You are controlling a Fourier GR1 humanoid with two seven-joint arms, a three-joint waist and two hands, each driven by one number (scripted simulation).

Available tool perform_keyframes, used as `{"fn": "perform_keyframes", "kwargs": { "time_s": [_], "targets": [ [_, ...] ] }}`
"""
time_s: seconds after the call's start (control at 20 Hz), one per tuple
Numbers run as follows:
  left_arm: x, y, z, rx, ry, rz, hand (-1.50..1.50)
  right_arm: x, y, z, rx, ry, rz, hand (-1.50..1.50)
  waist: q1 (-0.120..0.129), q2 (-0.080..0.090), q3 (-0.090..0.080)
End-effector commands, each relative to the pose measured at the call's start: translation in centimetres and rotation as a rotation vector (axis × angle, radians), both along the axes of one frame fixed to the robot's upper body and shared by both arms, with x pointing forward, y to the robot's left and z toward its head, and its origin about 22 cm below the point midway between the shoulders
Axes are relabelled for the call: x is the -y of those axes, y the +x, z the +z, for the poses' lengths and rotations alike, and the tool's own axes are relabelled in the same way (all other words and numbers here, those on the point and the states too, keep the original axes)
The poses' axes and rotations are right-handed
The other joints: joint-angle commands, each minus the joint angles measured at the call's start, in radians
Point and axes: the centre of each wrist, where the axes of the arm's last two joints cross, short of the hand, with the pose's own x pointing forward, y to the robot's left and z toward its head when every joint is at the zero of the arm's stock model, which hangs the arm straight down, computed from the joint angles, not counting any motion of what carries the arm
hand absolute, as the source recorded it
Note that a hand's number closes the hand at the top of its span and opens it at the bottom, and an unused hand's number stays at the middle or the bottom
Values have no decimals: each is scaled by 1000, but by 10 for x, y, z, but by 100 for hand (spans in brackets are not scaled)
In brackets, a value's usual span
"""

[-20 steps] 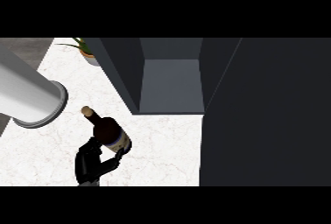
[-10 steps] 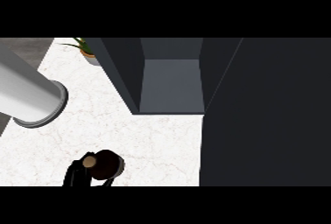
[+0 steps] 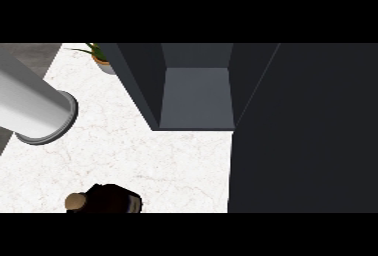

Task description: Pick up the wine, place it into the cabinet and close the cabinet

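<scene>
Wine bottle (image 3: 103,200): low at the view's bottom edge, cork end toward the left, over the white counter (image 3: 148,155)
Hand: cannot tell where or how it stands
Cabinet (image 3: 196,100): open, well apart from the bottle

White marble-veined counter (image 3: 148,150) fills the middle of the head view. Tall dark panel (image 3: 306,130) takes up the whole right side. Potted green plant (image 3: 100,57) at the counter's far edge. Large pale grey cylinder (image 3: 33,110) lies at left, its rimmed end over the counter. Grey floor (image 3: 26,52) at upper left. Even, flat light.
</scene>
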Motion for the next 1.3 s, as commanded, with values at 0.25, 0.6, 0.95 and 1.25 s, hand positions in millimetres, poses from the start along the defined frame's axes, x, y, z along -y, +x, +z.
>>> {"fn": "perform_keyframes", "kwargs": {
  "time_s": [0.25, 0.6, 0.95, 1.25],
  "targets": [
    [25, 34, 79, 59, -11, -32, 150, -12, -2, 9, -8, 2, 5, -150, -2, 1, -1],
    [79, 41, 134, 108, -15, -17, 150, -9, -4, 0, -24, -3, 7, -150, -6, 0, 0],
    [93, 88, 170, 82, -41, -49, 150, -6, 9, -12, -16, 3, 21, -150, -7, 2, -1],
    [121, 118, 182, 110, 9, 2, 150, -3, -2, -4, 0, 6, 25, -150, -10, 2, -1]
  ]
}}
